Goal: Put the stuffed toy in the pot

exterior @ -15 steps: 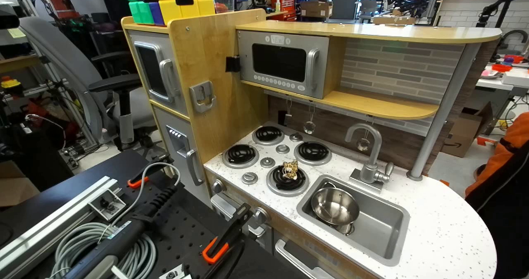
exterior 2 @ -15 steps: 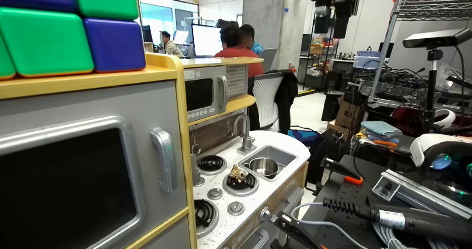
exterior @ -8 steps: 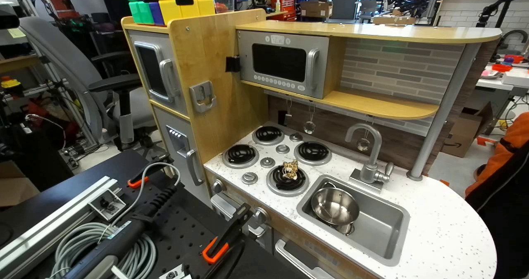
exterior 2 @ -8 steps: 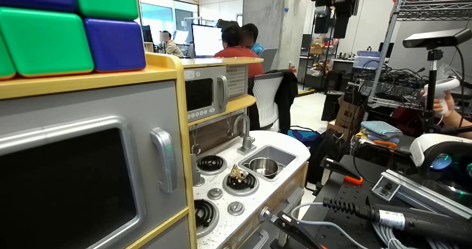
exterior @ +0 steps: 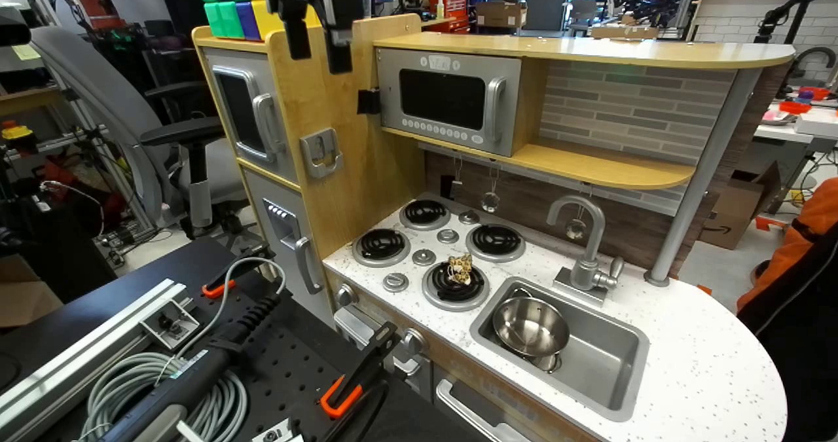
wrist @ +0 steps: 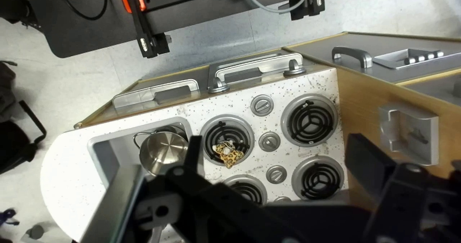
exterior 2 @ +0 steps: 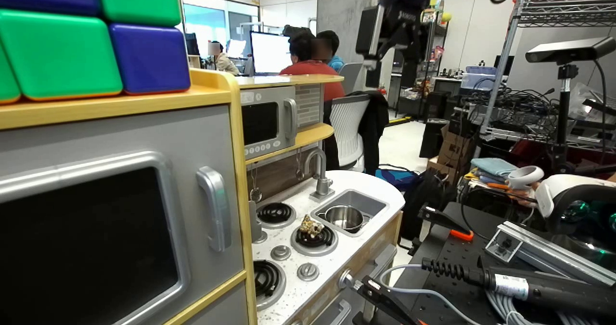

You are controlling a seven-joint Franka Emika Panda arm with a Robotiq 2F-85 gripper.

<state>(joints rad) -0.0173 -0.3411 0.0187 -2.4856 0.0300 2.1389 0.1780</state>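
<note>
That small, lumpy, leopard-spotted yellow-brown plush toy (wrist: 231, 157) looks light and squashy; I'd pinch its bunched middle. The black two-fingered metal gripper (wrist: 275, 142) hangs spread, holding nothing.

claw (wrist: 275, 147) points down, jaws apart

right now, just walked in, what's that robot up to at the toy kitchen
The robot's pincer hangs up high, open and gripping nothing. The task is to put the stuffed toy in the pot, and that is not yet done. The spotted toy rests on the front stove burner beside the sink, and the pot sits in the sink.
</note>
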